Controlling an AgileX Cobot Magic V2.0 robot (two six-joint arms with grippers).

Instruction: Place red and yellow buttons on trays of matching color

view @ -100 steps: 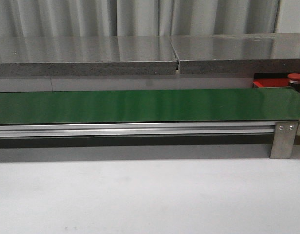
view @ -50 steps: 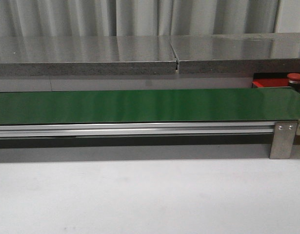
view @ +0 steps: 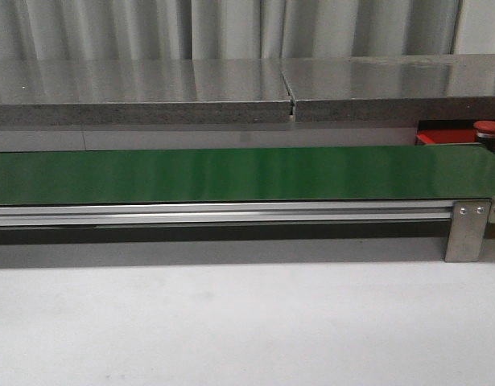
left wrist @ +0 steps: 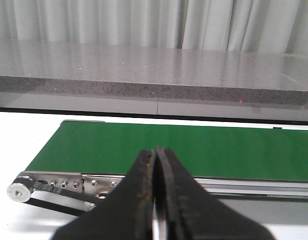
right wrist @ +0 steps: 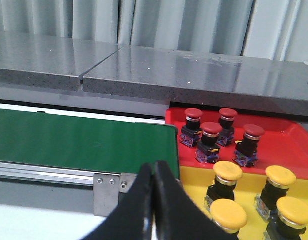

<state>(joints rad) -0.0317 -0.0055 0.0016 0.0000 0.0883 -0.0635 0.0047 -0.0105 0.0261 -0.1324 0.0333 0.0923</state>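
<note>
Four red buttons [right wrist: 212,130] stand on the red tray [right wrist: 289,137], four yellow buttons [right wrist: 228,171] on the yellow tray [right wrist: 194,187], beside the smooth green belt [view: 231,173]. Both pincers, left [left wrist: 155,155] and right [right wrist: 154,167], are closed, empty.

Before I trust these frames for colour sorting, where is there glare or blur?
Front view: pale sheen bands on the green belt, reflections on the grey ledge. Left wrist view: the shut left hand looks soft up close. Right wrist view: red buttons and yellow buttons read clearly, with small highlights.
</note>
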